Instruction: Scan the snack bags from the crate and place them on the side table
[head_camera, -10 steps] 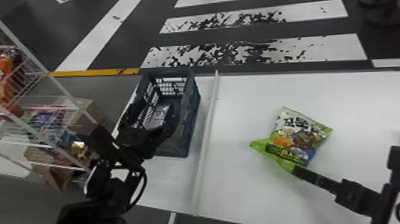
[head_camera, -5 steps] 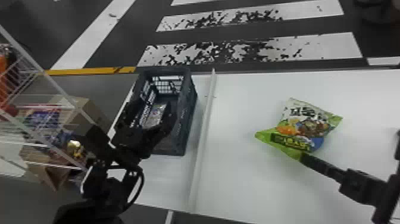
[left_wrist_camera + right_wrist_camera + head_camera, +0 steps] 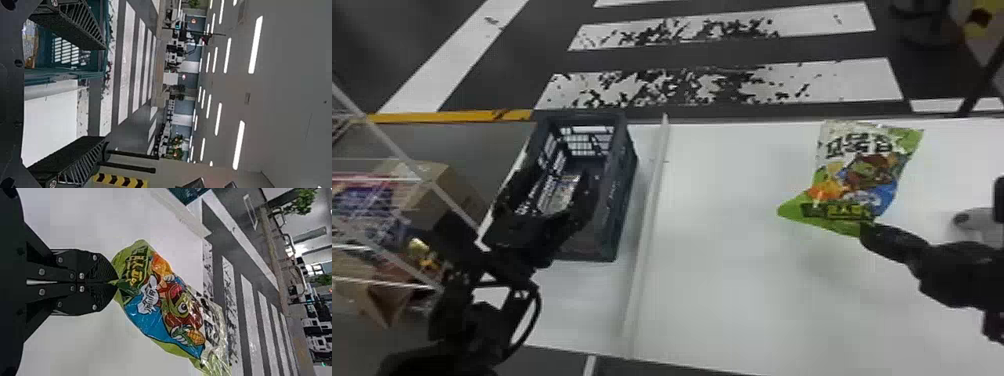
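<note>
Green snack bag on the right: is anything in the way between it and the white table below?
Nothing visible is in the way. The right end effector grips the bag above the white table; the raised white strip runs off to the side, by the crate.

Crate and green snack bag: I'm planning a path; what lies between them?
In the head view, a long white strip and bare tabletop lie between the crate and the snack bag.
</note>
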